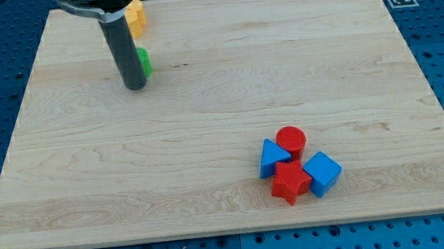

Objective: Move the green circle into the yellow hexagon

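Rod down at upper left of wooden counter (203, 102); tip (136, 87) just left of and below green circle (144, 61), apparently touching it, rod hiding most of the block. Yellow hexagon (136, 16) just above green, small gap, half hidden by arm. No grasping tool: bare rod only. Well apart, lower right: red cylinder (292, 140), blue triangle (272, 157), red star (290, 182), blue cube (322, 172), clustered, touching.

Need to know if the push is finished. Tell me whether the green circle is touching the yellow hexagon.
No, there is a small gap. The green circle sits just below the yellow hexagon, but my rod hides most of both; my tip is beside the green.
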Controlling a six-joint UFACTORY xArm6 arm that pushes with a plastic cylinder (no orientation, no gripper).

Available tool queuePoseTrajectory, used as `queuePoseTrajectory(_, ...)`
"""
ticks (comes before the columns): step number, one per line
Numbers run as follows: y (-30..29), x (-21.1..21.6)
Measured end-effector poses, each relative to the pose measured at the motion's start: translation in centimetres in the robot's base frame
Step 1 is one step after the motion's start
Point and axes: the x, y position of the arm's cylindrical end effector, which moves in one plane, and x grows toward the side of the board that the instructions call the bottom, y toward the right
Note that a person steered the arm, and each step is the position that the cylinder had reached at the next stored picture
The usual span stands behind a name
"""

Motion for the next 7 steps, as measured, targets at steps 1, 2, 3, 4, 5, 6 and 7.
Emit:
queuePoseTrajectory(1,0.0,-2.4)
queuePoseTrajectory(2,0.0,-4.2)
queuePoseTrajectory(3,0.0,-5.3)
queuePoseTrajectory(4,0.1,-5.4)
queuePoseTrajectory(5,2.9,-5.4)
queuePoseTrajectory(6,5.4,-5.4)
queuePoseTrajectory(7,4.1,-5.4)
